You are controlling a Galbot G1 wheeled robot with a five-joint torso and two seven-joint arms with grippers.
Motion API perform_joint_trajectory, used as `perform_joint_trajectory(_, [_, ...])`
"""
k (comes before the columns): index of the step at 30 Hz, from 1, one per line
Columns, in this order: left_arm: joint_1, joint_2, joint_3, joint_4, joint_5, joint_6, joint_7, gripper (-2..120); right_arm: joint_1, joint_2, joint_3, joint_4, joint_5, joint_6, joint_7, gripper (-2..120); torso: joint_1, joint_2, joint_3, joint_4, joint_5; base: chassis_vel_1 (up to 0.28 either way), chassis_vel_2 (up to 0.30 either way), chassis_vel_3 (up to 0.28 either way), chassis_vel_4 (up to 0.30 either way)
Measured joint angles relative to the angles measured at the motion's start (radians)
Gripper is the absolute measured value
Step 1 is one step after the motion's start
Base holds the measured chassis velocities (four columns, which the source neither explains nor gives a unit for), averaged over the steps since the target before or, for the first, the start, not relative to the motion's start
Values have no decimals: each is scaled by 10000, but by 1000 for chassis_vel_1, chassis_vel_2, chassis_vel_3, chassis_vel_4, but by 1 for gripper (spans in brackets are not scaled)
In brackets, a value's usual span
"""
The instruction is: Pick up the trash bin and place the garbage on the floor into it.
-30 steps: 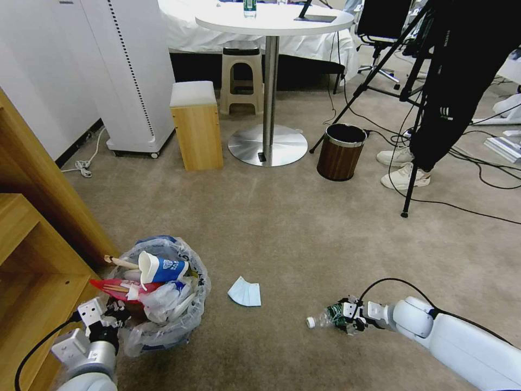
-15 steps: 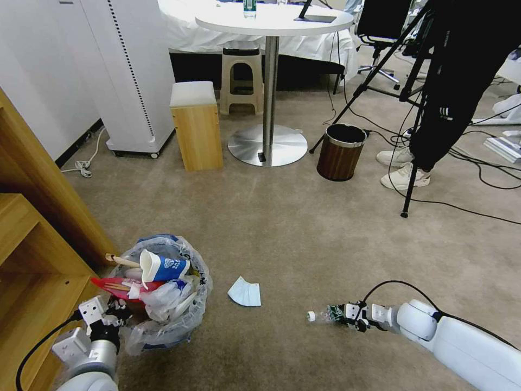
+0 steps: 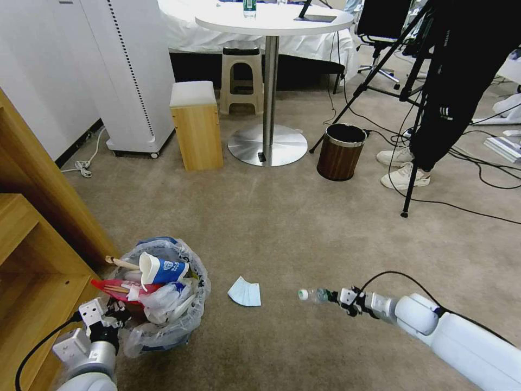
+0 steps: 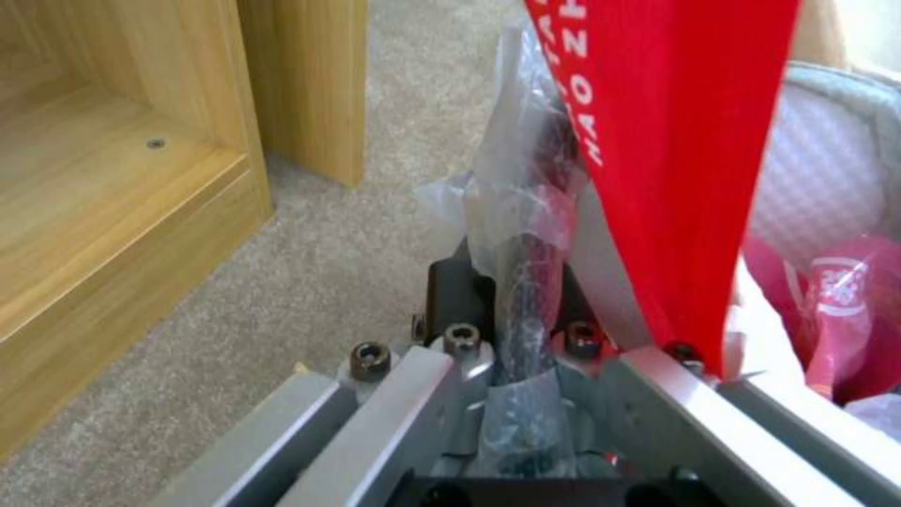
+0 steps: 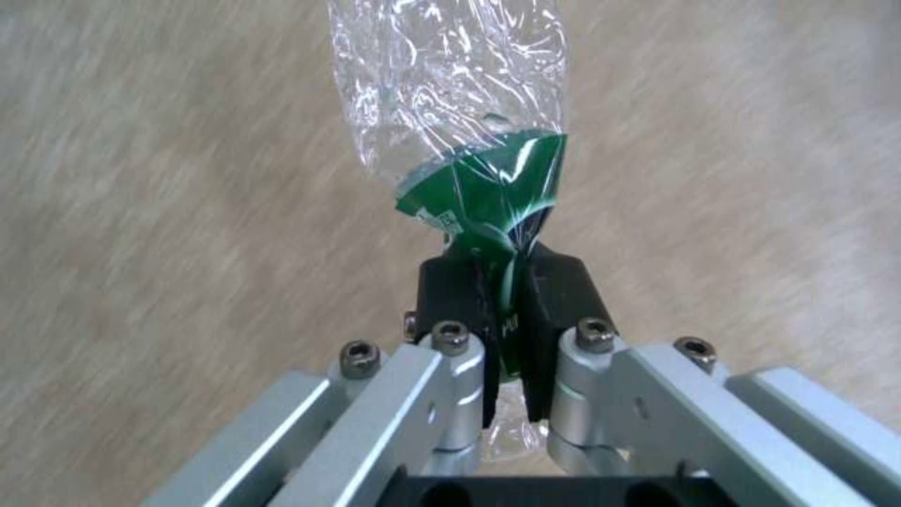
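Trash bin (image 3: 163,304) on beige carpet (image 3: 282,217) — pale blue paper (image 3: 245,292) beside it.

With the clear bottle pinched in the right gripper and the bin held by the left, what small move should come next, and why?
Probably carry the clear bottle leftward toward the trash bin. The right gripper is shut on its crushed, green-labelled body and holds it above the carpet, while the left gripper clamps the bin's bagged rim. The pale blue paper lies between them.
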State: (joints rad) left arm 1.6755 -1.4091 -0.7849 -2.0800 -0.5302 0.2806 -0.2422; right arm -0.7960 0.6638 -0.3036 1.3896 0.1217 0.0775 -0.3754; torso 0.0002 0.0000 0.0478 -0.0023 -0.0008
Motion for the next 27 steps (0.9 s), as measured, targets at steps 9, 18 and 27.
perform_joint_trajectory(9, [0, 122, 12, 172, -1, -1, 0, 0, 536, -252, 630, 1107, 974, 118, 202, 3, 0, 0, 0, 1, -1, 0, 0, 0, 0])
perform_joint_trajectory(18, [30, 188, 76, 144, 24, 27, 14, 0, 1450, -244, 610, 2551, 2222, 122, 468, 2, 0, 0, 1, 0, -2, 0, 0, 0, 0])
perform_joint_trajectory(27, [462, 896, 1, -609, -403, 750, -96, 0, 2624, -1, -304, 3806, 2957, -216, 719, 2, 0, 0, 0, 2, -3, 0, 0, 0, 0])
